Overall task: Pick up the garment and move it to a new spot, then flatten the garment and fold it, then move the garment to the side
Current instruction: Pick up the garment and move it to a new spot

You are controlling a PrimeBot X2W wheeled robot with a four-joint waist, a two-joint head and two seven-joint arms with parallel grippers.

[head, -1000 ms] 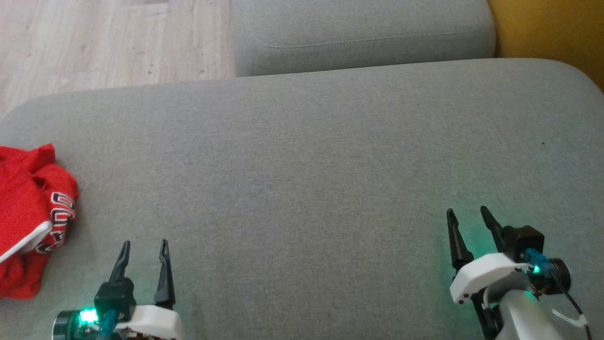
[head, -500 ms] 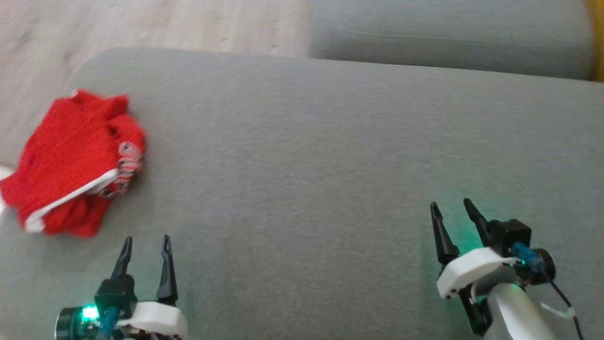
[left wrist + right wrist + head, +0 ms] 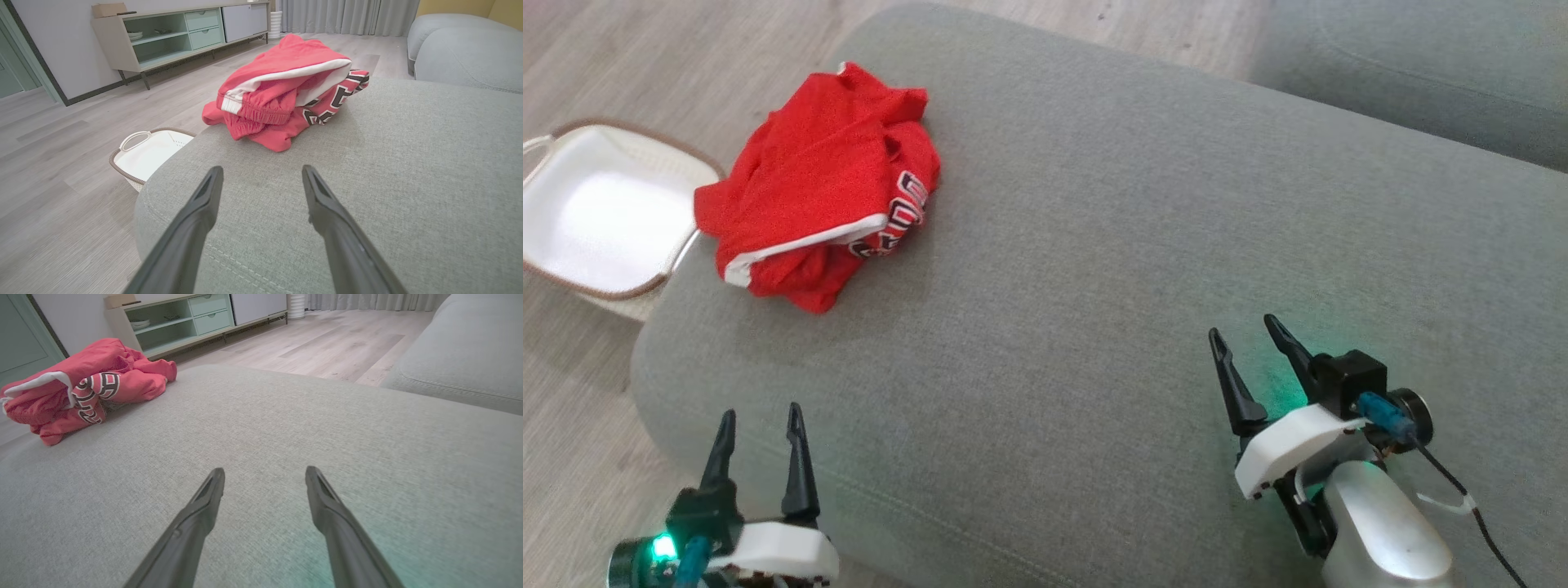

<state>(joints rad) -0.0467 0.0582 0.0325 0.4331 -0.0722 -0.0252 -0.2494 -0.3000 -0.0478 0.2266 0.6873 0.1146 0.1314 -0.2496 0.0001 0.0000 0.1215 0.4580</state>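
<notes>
Grey cushion [image 3: 1094, 286], left fingers [image 3: 799, 467] and right fingers [image 3: 1232, 385] wide apart, empty.

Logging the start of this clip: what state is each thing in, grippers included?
Garment: crumpled in a heap on the sofa, not held.
Left gripper: open, empty, above the sofa's edge.
Right gripper: open, empty, over the sofa.
Basket: on the floor beside the sofa, looks empty.

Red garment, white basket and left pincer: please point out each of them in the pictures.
red garment [image 3: 817, 188], head view, middle of the crumpled cloth.
white basket [image 3: 600, 216], head view, its bare white inside.
left pincer [image 3: 760, 410], head view, midway between its two fingertips.
</notes>
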